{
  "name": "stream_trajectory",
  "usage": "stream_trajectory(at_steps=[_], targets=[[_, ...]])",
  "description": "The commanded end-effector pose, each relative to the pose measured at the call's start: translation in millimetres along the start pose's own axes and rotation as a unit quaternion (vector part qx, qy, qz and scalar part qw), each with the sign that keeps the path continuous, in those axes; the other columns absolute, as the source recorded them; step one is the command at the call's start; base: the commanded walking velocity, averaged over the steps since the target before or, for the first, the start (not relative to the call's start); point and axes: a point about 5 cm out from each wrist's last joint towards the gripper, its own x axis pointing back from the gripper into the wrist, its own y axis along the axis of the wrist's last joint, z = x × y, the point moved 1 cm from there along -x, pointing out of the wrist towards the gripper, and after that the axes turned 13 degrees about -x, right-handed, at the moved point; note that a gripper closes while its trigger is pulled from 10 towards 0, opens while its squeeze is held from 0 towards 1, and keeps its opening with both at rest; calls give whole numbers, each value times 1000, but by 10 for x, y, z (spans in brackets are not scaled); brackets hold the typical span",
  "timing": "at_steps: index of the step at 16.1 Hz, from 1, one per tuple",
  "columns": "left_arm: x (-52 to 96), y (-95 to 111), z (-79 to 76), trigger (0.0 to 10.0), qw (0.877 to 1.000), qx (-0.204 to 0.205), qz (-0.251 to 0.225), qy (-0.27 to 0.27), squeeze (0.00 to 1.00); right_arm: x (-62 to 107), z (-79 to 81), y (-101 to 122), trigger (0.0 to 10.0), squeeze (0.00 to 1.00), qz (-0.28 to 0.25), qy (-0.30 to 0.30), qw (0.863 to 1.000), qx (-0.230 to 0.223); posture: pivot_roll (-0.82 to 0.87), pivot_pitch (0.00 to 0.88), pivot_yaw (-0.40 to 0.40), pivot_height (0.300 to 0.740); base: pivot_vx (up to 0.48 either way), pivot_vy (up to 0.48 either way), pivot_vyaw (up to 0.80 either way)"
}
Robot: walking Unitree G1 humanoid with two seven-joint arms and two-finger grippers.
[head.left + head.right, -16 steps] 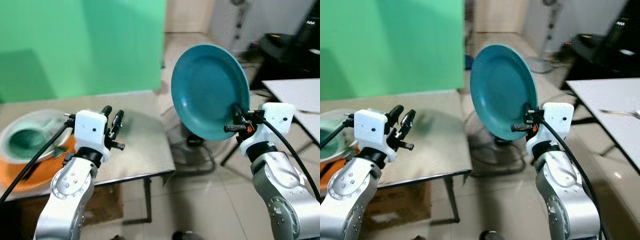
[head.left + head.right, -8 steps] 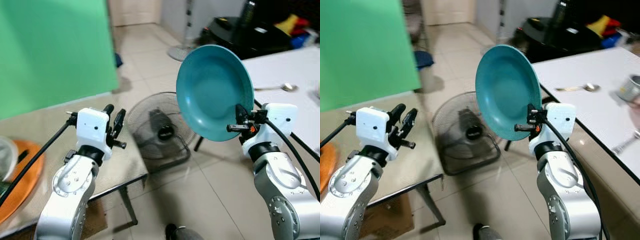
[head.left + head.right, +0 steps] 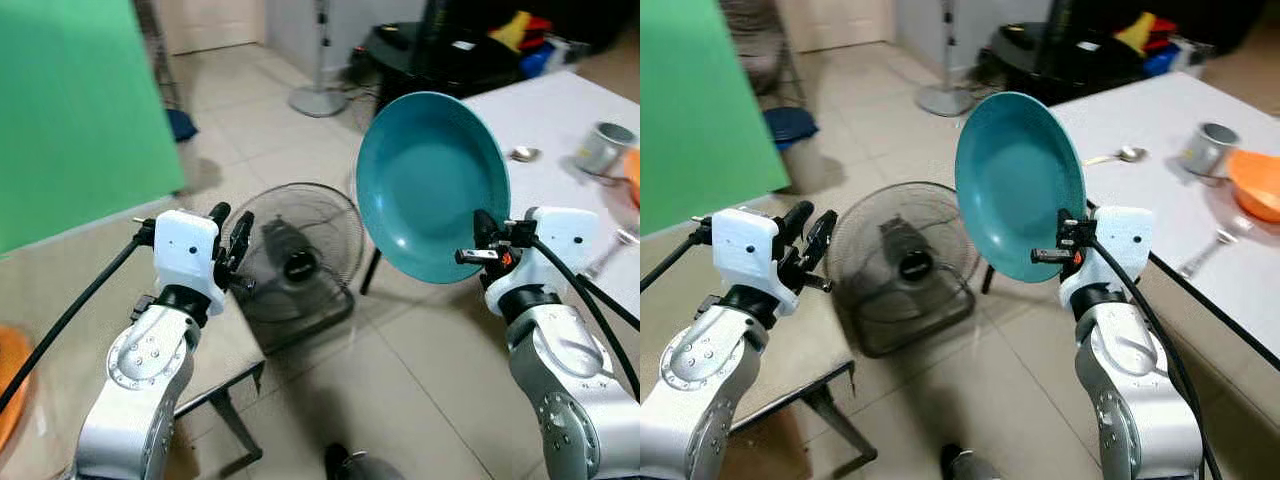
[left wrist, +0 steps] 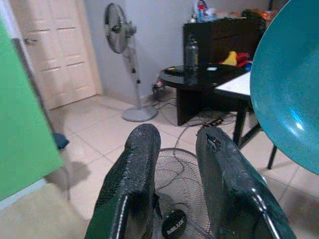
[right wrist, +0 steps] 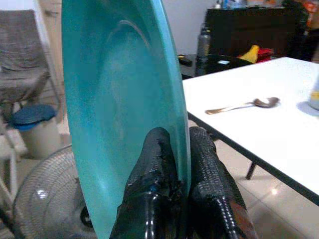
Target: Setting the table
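Over tiled floor point(image 3: 420, 390), teal plate point(image 3: 430, 180) upright, rim pinched between right jaws point(image 3: 478, 245); left jaws point(image 3: 229, 240) parted, empty.

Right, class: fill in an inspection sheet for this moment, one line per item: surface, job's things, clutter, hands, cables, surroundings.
Surface: white table on the robot's right, partly laid.
Job's things: teal plate held upright by its rim; spoon, metal cup and orange bowl on the table.
Clutter: floor fan lying on the tiles.
Hands: right hand shut on the plate; left hand open, holding nothing.
Cables: black cables along both arms.
Surroundings: green screen, standing fan, white door.
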Motion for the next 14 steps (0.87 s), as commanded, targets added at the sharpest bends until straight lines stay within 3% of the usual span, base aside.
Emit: stream_trajectory(at_steps=[1, 10, 14], targets=[[-15, -13, -5, 10000, 1000, 0, 4, -2, 0, 7, 0, 54, 10000, 0, -9, -1, 1000, 5, 107, 0, -9, 740, 0, 0, -800], [-14, 1, -5, 10000, 1000, 4, -6, -6, 0, 2, 15, 41, 10000, 0, -1, 4, 1000, 9, 108, 0, -11, 740, 0, 0, -775], [-7, -36, 17, 10000, 1000, 6, 1, -8, 0, -11, 67, 16, 10000, 0, 9, 26, 1000, 6, 108, 0, -9, 740, 210, 0, 0]])
